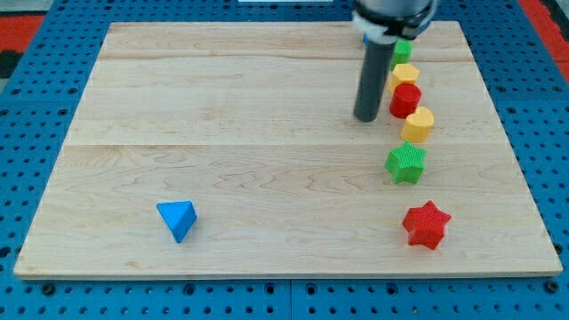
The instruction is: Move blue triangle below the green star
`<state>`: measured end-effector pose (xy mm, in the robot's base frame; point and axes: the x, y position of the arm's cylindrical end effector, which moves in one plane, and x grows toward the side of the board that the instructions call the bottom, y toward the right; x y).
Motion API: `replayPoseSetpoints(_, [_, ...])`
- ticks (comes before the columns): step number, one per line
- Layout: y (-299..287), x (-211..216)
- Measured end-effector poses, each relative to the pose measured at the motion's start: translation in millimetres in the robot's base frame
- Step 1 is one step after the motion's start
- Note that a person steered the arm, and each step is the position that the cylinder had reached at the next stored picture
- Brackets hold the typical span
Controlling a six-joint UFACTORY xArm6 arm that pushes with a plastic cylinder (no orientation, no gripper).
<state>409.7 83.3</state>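
The blue triangle (pixel 178 219) lies on the wooden board near the view's bottom left. The green star (pixel 406 164) sits at the right of the board, with a red star (pixel 426 224) below it. My tip (pixel 366 117) rests on the board in the upper right, just left of the column of blocks, above and to the left of the green star. It is far from the blue triangle and touches no block.
A column of blocks runs down the right side: a green block (pixel 403 50) partly hidden behind the rod, a yellow block (pixel 404 76), a red round block (pixel 405 100) and a yellow block (pixel 418 124). The wooden board (pixel 222 133) lies on a blue perforated table.
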Motion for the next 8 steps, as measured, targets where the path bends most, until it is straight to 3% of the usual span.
replayPoseSetpoints(1, [-59, 46])
replayPoseSetpoints(2, [-111, 62])
replayPoseSetpoints(4, [-270, 112])
replayPoseSetpoints(5, [-293, 164])
replayPoseSetpoints(8, [-226, 169])
